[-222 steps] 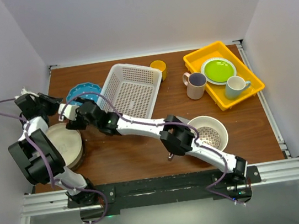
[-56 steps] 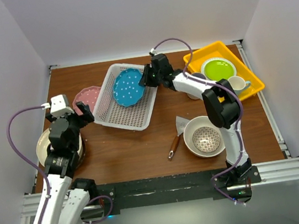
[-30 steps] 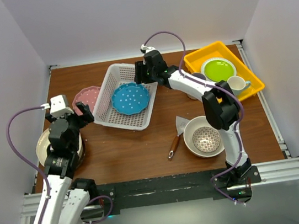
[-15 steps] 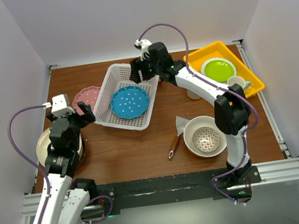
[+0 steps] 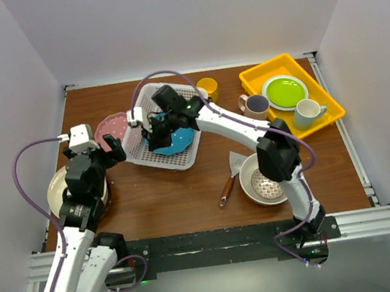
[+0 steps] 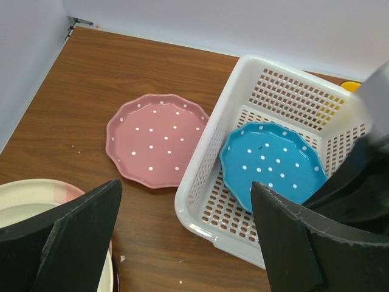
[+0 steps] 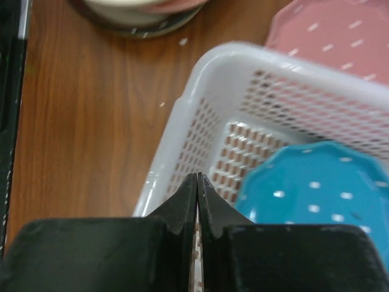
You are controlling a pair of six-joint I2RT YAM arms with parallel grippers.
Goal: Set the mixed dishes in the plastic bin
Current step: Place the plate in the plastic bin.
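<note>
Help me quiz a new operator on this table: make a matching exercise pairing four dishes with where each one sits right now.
Things:
1. blue dotted plate
2. pink dotted plate
3. lime-green plate
4. yellow mug

Places:
A. in the yellow tray
B. on the table, by the far right corner of the white basket
C. lying flat inside the white basket
D. on the table, left of the white basket in the top view

Pairs: 1-C, 2-D, 3-A, 4-B
</note>
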